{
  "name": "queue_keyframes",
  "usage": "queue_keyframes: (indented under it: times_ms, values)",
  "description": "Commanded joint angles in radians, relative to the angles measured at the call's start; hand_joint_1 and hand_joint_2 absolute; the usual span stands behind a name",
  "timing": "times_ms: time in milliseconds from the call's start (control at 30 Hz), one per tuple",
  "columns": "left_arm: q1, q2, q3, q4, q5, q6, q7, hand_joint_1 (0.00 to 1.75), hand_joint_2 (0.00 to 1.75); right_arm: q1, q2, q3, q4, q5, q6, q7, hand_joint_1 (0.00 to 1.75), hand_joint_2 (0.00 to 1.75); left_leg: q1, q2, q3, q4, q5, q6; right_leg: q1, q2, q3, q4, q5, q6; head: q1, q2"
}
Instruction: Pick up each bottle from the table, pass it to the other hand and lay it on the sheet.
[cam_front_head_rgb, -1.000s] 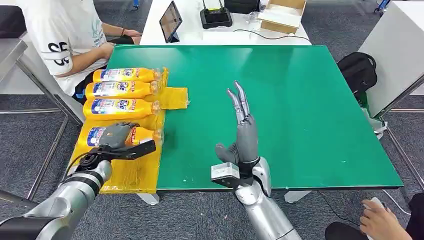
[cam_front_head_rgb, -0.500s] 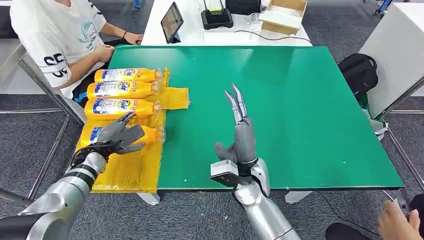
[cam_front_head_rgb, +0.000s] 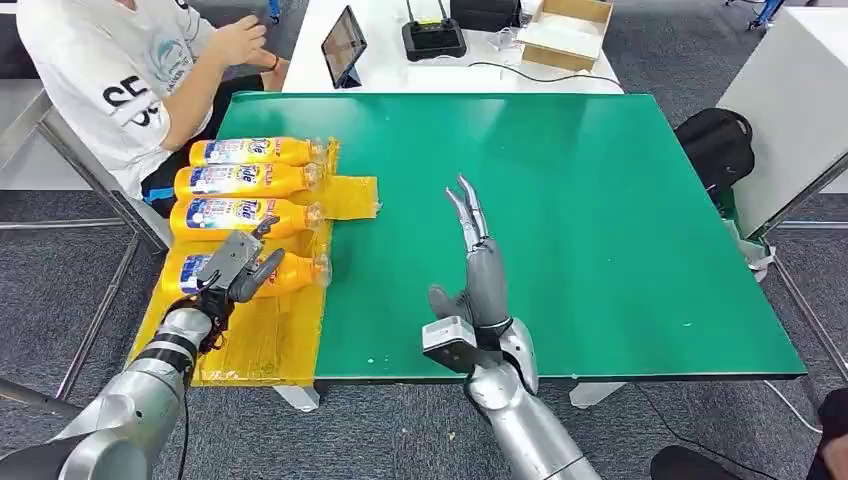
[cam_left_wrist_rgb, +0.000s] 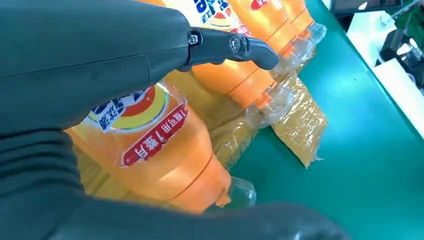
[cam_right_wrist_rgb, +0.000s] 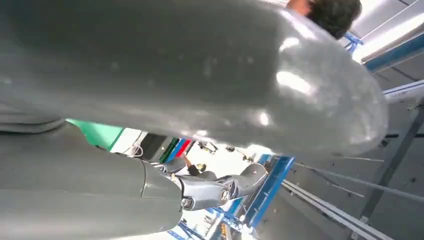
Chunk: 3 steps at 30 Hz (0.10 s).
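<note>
**Four bottles on the sheet, both hands holding nothing**

The left hand (cam_front_head_rgb: 237, 268) hovers over the nearest bottle (cam_front_head_rgb: 290, 271), fingers spread apart above its label and gripping nothing. That bottle lies on its side on the yellow sheet (cam_front_head_rgb: 255, 345), directly under the palm. Beyond the fingertips, three more bottles (cam_front_head_rgb: 240, 182) lie side by side on the same sheet. The right hand (cam_front_head_rgb: 480, 275) stands upright over the green table (cam_front_head_rgb: 600, 200), fingers straight and holding nothing, well apart from the bottles. A person (cam_front_head_rgb: 110, 70) sits past the sheet's far end.
</note>
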Motion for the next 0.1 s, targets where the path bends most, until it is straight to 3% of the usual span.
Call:
queue_keyframes:
  times_ms: [33,67,100]
  values:
    - [0.021,-0.049,0.112,-0.034,0.108,0.086,-0.047,0.00,0.00,-0.016,-0.001,-0.024,0.054,-0.003,0.000,-0.001,0.00,0.00,0.000,0.001,0.001,-0.001,0.000,0.001,0.000,0.000,0.001,-0.001,0.000,-0.001,0.000,0.000]
    - [0.035,-0.079,0.131,-0.085,0.156,0.210,-0.063,0.00,1.75,0.002,0.002,-0.025,0.040,0.007,-0.004,0.005,0.00,0.00,0.000,0.002,0.002,-0.001,0.000,0.002,0.001,0.001,0.002,-0.001,0.000,-0.003,0.000,0.000]
    - [0.075,-0.114,0.118,-0.209,0.197,0.389,-0.069,0.00,1.75,0.021,0.006,-0.025,0.025,0.021,-0.011,0.011,0.00,0.00,0.000,0.000,0.001,-0.001,0.000,0.001,0.000,-0.001,0.002,-0.001,0.000,-0.002,0.000,0.000]
